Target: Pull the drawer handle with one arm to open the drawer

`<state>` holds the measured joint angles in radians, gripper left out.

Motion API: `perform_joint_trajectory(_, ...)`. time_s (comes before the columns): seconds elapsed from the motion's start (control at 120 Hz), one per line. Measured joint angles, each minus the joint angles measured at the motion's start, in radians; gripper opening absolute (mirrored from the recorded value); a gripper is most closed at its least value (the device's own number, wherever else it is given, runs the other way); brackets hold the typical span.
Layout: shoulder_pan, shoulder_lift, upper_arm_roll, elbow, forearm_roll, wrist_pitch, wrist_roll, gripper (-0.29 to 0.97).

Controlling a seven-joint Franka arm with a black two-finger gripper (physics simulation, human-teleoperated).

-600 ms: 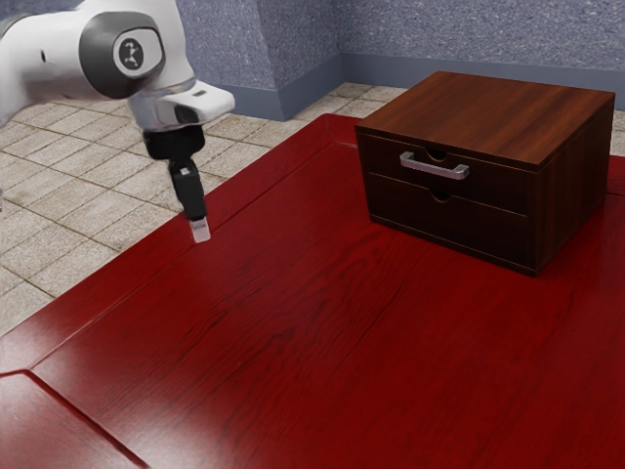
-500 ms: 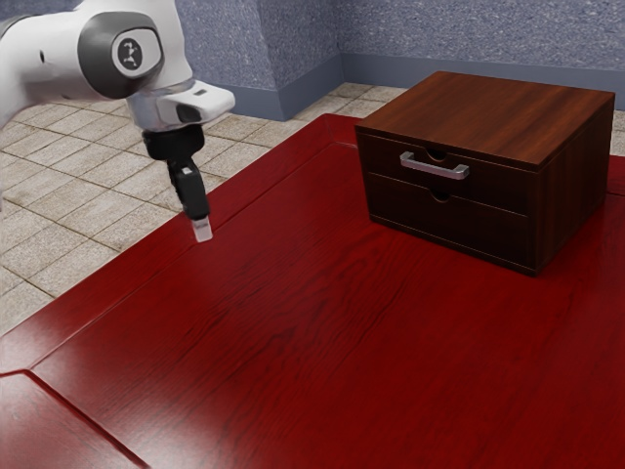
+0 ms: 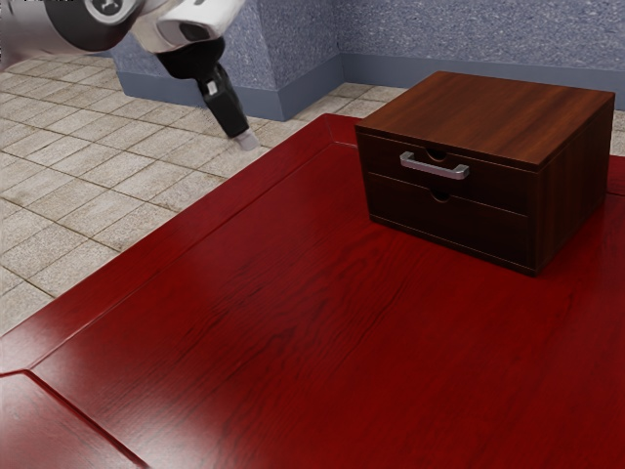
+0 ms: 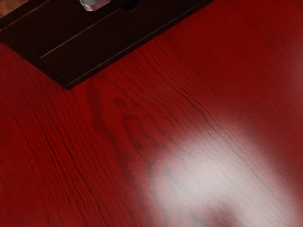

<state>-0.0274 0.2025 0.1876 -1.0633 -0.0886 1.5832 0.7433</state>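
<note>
**Tool high over the desk's edge, drawer shut**

Here's the arm [image 3: 146, 20], coming in from the exterior view's upper left, with the tool [image 3: 243, 138] slung out below it and tilted, its pale tip pointing down toward the exterior view's right. The tip hangs in the air above the line where the tiled floor [image 3: 78, 176] meets the far edge of the red desk [image 3: 293, 332]. It is seen side-on, so I cannot tell whether it is released or clenched. Nothing is in it, and nothing touches it.

Across the desk, well apart from the tool, sits the dark wooden chest [image 3: 488, 117], toward the exterior view's right, near the grey wall [image 3: 439, 29]. The drawer [image 3: 469, 181] is the upper of two, and its front lies flush with the chest: closed. The silver handle [image 3: 434, 166] runs across that front, just below the chest's top edge. The lower drawer [image 3: 459, 220] beneath it is flush too.

From the wrist, a corner of the chest [image 4: 71, 42] shows ahead of the hand, with the seam between the two fronts clear across it and a glint of the handle [image 4: 94, 4] at the edge. Between the hand and the chest stretches bare desk [image 4: 71, 156], grain running across it and a pale sheen on the wood.
</note>
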Motion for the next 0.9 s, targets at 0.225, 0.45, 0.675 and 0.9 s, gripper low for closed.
perform_joint_trajectory(0.225, -0.052, 0.139, -0.057, 0.006, 0.013, 0.183, 0.215, 0.68)
perform_joint_trajectory(0.45, -0.038, 0.522, -0.088, 0.418, 0.014, 0.267, 0.418, 0.68)
perform_joint_trajectory(0.675, -0.013, 0.594, -0.094, 0.449, 0.011, 0.315, 0.558, 0.68)
perform_joint_trajectory(0.9, -0.016, 0.611, -0.118, 0.452, 0.009, 0.386, 0.655, 0.68)
